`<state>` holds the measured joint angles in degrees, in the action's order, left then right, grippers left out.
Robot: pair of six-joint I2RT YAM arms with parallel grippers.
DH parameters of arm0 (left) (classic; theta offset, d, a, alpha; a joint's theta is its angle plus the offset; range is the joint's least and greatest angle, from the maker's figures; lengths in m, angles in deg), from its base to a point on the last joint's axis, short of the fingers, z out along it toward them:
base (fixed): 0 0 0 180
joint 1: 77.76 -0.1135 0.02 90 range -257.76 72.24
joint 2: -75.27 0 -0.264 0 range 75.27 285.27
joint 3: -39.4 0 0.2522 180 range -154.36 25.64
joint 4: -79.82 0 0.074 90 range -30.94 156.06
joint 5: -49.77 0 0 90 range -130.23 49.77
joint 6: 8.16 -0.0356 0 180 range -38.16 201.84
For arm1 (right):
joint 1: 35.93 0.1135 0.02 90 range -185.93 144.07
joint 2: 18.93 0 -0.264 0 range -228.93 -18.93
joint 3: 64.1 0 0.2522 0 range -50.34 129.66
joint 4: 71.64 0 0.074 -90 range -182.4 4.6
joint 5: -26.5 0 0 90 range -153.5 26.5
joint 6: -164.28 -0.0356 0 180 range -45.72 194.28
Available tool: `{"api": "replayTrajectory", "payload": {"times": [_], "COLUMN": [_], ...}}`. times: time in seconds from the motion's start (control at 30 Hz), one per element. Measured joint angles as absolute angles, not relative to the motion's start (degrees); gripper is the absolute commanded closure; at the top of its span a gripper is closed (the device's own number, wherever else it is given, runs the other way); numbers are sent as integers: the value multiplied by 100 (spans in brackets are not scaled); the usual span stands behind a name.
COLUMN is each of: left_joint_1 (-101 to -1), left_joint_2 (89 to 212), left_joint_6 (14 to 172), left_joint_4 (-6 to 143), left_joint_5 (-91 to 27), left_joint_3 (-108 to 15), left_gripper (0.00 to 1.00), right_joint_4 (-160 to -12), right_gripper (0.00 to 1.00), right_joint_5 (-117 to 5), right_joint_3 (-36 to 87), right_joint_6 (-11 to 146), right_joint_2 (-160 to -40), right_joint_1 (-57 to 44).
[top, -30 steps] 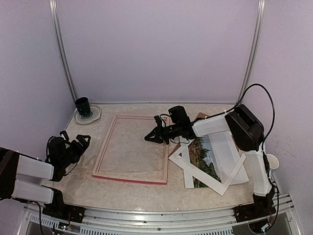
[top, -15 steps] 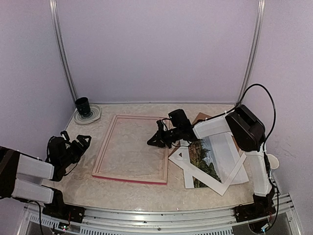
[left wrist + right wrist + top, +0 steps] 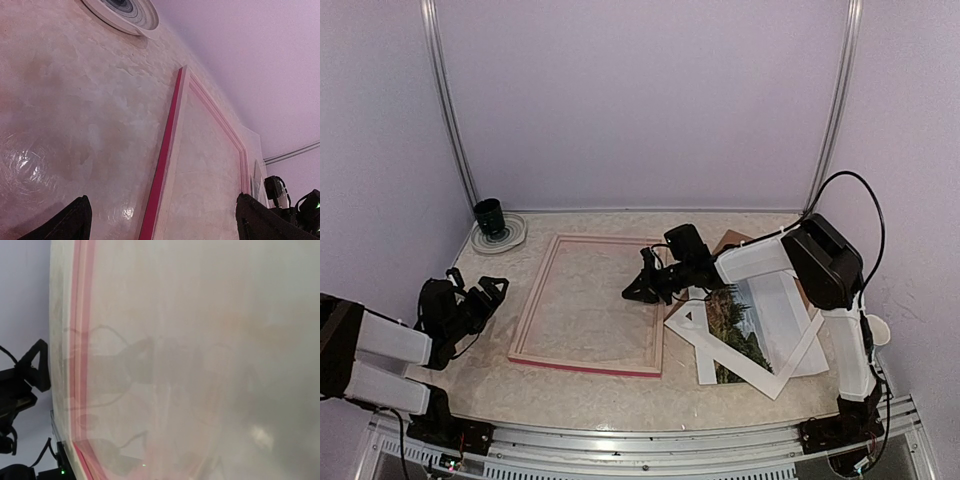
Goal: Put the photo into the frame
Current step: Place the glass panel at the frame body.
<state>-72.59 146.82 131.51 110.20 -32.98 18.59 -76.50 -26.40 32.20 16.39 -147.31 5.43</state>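
- Compared with a second ago, the right gripper (image 3: 632, 292) is found a little nearer the front edge of the table and slightly lower. It is at the inner side of the right rail of the thin rectangular pink-red picture frame (image 3: 532, 305).
- The left gripper (image 3: 478, 282) is shifted only very slightly; the frame and the loose parts are unchanged in place.
- The right gripper's fingers are pressed fully together with nothing between them; whether their tip touches the rail cannot be told.
- The left gripper's fingers (image 3: 70, 225) are spread as wide as they go, nothing is held, and they are kept well left of the frame.
- The frame is laid flat on the mottled beige, faintly glossy tabletop (image 3: 590, 395). Its outer edge is seen bright red and its upper face paler pink with a stepped inner lip.
- In the right wrist view, dim reflections of the arm are shown on a smooth sheen inside the frame.
- The rectangular paper landscape print with dark green trees (image 3: 730, 312) is lying outside the frame, just right of it. It is partly covered by the flat white cut-out mat border (image 3: 798, 355), which is set askew.
- A corner of a brown backing board (image 3: 732, 238) is visible behind the right arm.
- A dark cylindrical cup (image 3: 489, 213) is stood on a round ringed plate (image 3: 512, 238) at the back left.
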Motion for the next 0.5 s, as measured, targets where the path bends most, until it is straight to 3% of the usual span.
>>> {"api": "replayTrajectory", "payload": {"times": [0.5], "left_joint_1": [-7259], "left_joint_2": [14746], "left_joint_6": [13156], "left_joint_4": [11062], "left_joint_5": [-3270], "left_joint_3": [1853], "left_gripper": [1], "right_joint_4": [-8120], "right_gripper": [100], "right_joint_5": [-2664], "right_joint_3": [3266], "right_joint_6": [1838], "right_joint_2": [-14571], "right_joint_1": [561]}}
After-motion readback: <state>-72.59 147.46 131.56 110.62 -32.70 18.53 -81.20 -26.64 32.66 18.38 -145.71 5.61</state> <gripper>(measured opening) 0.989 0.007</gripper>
